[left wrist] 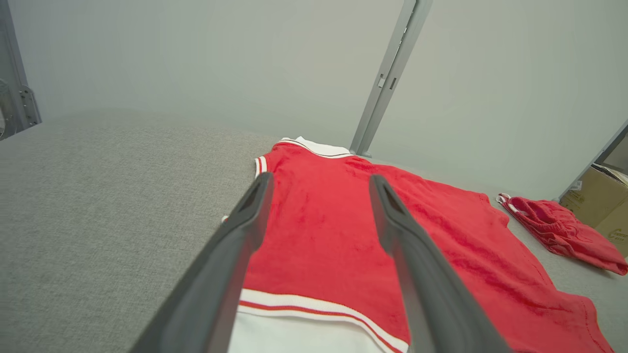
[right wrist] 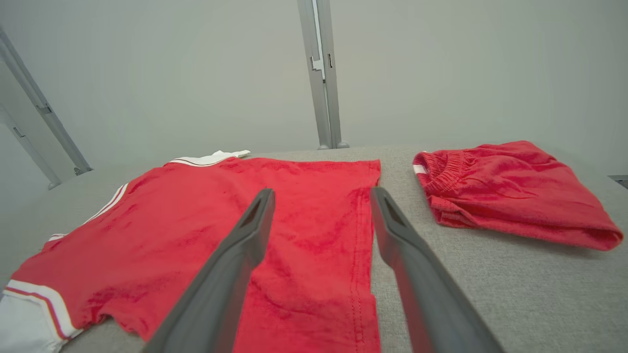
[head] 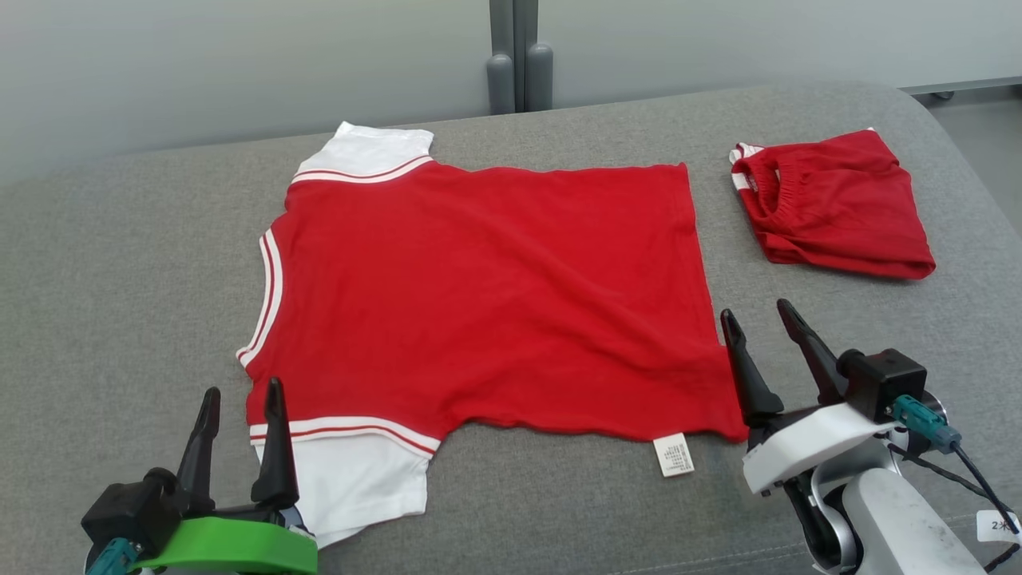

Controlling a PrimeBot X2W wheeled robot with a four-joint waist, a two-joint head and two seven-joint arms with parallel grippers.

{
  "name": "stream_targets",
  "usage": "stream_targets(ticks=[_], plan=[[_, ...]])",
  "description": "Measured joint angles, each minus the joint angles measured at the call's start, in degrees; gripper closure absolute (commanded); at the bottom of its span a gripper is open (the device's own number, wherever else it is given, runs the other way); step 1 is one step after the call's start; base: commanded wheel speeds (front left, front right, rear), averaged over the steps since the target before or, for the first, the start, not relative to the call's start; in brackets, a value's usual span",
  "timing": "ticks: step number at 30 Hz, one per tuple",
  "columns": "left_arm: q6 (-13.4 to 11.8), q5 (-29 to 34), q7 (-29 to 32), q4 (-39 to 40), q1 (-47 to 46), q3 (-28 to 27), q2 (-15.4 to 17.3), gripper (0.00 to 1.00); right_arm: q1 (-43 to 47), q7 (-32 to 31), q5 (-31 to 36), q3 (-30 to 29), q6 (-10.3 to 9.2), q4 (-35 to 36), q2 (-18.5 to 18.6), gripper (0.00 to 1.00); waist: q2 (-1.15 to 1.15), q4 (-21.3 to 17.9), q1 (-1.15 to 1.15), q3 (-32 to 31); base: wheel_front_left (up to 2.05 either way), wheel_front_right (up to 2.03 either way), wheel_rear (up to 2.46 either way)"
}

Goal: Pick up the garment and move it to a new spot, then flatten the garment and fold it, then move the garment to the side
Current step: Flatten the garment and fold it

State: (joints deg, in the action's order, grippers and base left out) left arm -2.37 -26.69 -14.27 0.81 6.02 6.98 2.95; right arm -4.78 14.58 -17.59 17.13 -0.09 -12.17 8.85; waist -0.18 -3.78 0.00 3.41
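Note:
The garment [head: 487,295] is a red T-shirt with white, red-striped sleeves, spread flat on the grey cushioned surface [head: 120,263], neck to the left and hem to the right. A white label [head: 673,455] sticks out at its near edge. My left gripper [head: 239,403] stands open at the near left, by the near white sleeve [head: 343,471], nothing between its fingers. In the left wrist view the garment [left wrist: 333,230] lies beyond the open left gripper [left wrist: 319,186]. My right gripper [head: 758,319] is open at the near hem corner. The right wrist view has the hem [right wrist: 363,235] between the open right gripper [right wrist: 321,196] fingers.
Folded red shorts [head: 834,204] with an elastic waist lie at the far right of the surface, also in the right wrist view as red shorts [right wrist: 510,189]. A grey post [head: 519,56] stands against the pale wall behind. Cardboard boxes [left wrist: 601,201] sit beyond the surface's right end.

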Motion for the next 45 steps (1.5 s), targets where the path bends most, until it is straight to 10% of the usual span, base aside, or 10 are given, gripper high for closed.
stream_targets(ticks=[45], plan=[[-0.5,0.9,-0.2,0.3,5.5,0.6,-0.1,0.0,0.9,0.0,1.6,1.5,0.68,-2.9,-0.2,0.0,0.0,0.1,0.0,-1.8,0.0,0.0,0.0]])
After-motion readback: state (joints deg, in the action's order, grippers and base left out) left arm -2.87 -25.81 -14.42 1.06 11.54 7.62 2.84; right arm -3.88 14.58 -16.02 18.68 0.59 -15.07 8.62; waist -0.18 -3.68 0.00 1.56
